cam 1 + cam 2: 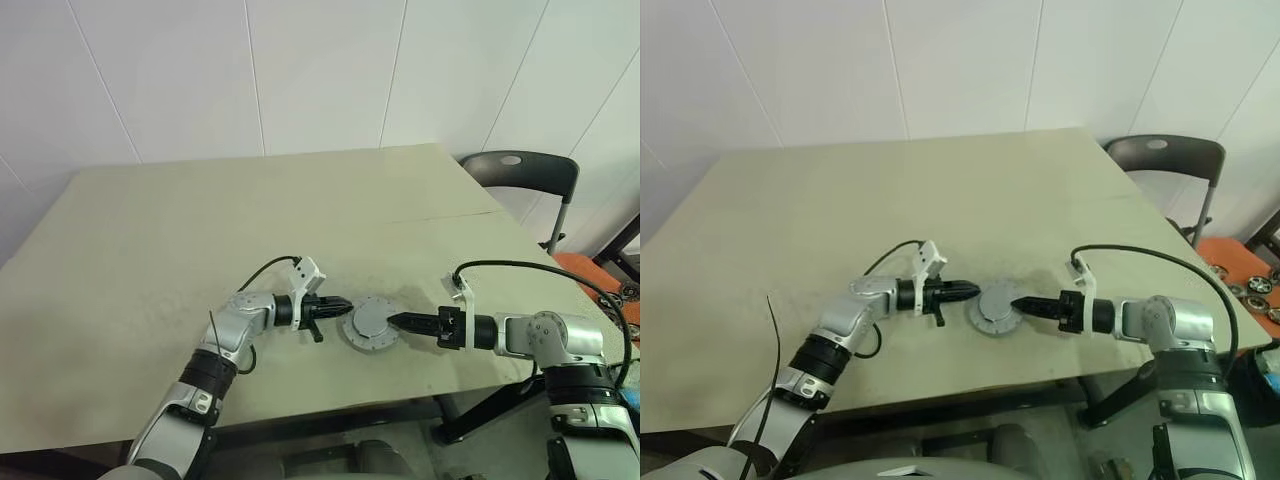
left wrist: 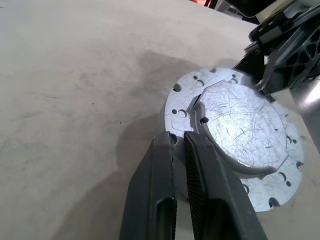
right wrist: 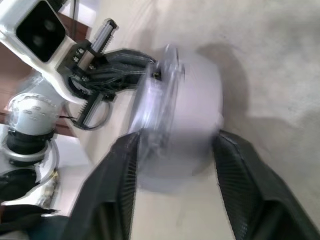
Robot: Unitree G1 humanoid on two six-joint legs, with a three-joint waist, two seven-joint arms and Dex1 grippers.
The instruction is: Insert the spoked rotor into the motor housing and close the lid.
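Your left claw (image 1: 345,304), pressed together, braces the flanged rim of the round grey metal lid (image 1: 372,322). Your right claw (image 3: 175,150) straddles it (fingers spread, not gripping). Next, I judge, you seat the lid squarely.

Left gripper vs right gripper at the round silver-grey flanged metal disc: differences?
Left gripper: jaws shut, tips at the rim of the round silver-grey flanged metal disc; right gripper: jaws apart, straddling it. Left gripper is on the disc's left, right gripper on its right. Both are black and point at the disc.
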